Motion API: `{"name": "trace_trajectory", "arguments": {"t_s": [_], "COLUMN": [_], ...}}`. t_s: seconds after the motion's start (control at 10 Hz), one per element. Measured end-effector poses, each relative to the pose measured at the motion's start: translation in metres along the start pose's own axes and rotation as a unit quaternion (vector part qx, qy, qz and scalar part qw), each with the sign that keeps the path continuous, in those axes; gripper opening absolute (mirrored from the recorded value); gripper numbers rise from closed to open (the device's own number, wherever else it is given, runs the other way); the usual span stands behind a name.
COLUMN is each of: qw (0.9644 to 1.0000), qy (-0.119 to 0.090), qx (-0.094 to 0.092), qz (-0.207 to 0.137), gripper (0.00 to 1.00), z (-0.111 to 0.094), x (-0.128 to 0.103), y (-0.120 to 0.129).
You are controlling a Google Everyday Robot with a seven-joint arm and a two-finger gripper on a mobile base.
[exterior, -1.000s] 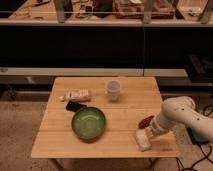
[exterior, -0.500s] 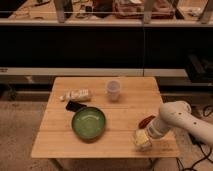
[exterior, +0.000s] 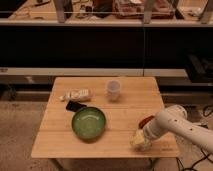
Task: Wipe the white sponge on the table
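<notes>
Off-white sponge (exterior: 138,142) sits by worktop (exterior: 55,140) front-right edge, right under gripper (exterior: 144,135); cannot tell whether clamped. Looks soft, light, squashy; probably best pinched across narrow sides.

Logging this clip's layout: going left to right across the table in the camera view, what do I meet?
White tube → green bowl → translucent cup → white sponge, with the pincer right at it near the table's front right edge.

Dark bench (exterior: 100,50), perhaps shelving, behind; speckled floor (exterior: 20,127); dim warm light.
</notes>
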Motion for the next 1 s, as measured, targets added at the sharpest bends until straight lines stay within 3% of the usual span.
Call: {"name": "trace_trajectory", "arguments": {"t_s": [0.2,0.8,1.0], "qw": [0.9997,0.9992,0.9993], "qy": [0.018,0.027,0.026], "qx": [-0.013,-0.02,-0.019], "qz": [0.005,0.021,0.02], "gripper": [0.75,0.13,0.09], "z": [0.005,0.015,0.015], "x": [0.003,0.002,0.004], "y": [0.003,-0.001,-0.004]}}
